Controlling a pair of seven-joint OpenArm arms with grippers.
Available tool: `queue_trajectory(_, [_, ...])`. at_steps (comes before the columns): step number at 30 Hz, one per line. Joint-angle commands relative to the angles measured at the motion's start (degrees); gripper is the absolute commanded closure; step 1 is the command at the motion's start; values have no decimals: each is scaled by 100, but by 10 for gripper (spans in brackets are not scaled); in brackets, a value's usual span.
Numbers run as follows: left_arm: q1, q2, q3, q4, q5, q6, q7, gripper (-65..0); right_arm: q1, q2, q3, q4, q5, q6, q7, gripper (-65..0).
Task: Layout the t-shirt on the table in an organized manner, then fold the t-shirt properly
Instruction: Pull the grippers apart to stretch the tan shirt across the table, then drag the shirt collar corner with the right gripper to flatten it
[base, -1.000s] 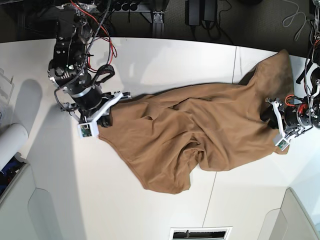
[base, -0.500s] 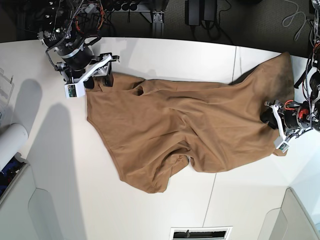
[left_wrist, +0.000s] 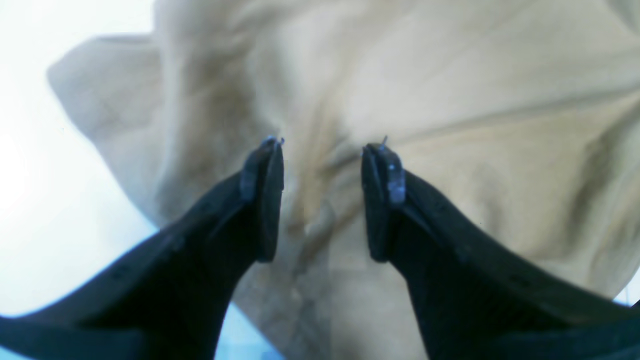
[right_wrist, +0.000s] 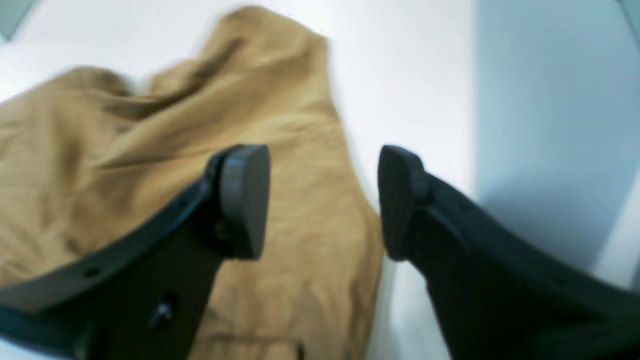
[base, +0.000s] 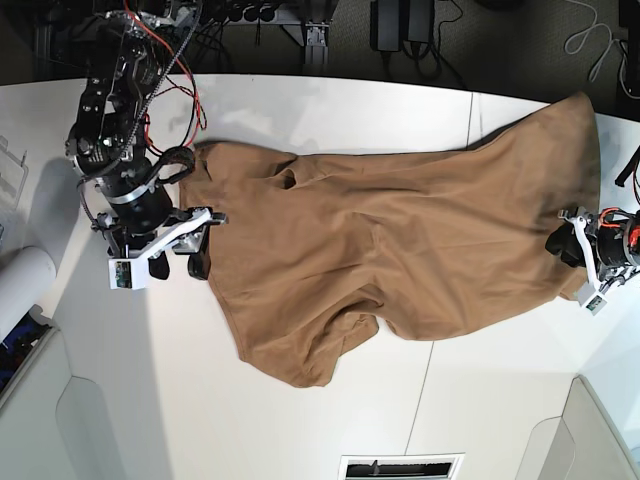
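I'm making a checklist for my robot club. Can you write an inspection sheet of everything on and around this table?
Surface: large flat white table, thin dark seam across it.
Job's things: plain tan-brown fabric t-shirt, spread wide but wrinkled, not folded.
Clutter: white roll at the table's edge; light grey moulded corner panels.
Grippers: right gripper open, over the shirt's edge, holding nothing. Left gripper open, jaws either side of a fabric ridge; grip cannot be told.
Cables: red and black wires on the right arm.
Surroundings: dark power bricks and cords beyond the far edge.
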Motion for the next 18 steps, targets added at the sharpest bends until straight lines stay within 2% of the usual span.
queue_trajectory(1, [-118, -127, -74, 35, -33, -45, -79, -286, 164, -2, 9, -136, 15, 46, 109, -302])
queue_trajectory(2, [-105, -111, -74, -7, -15, -45, -79, -286, 238, -2, 9, -369, -9, 61, 103, -236])
queue_trajectory(4, [-90, -66, -74, -138, 107, -45, -76, -286, 330, 0, 9, -789, -79, 59, 94, -44])
queue_trajectory(5, [-87, -44, -74, -229, 166, -45, -81, -286, 350, 2, 9, -964, -129, 61, 101, 0])
queue_trajectory(11, [-90, 116, -74, -1119, 184, -45, -81, -286, 343, 107, 11, -1506, -522, 92, 116, 0])
queue_trajectory(15, [-72, 262, -74, -1624, 166, -45, -66, -286, 304, 341, 63, -1530, -623, -101, 96, 0])
queue_trajectory(18, [2, 352, -74, -1674, 87, -45, 15, -286, 177, 494, 192, -1528, -608, -101, 22, 0])
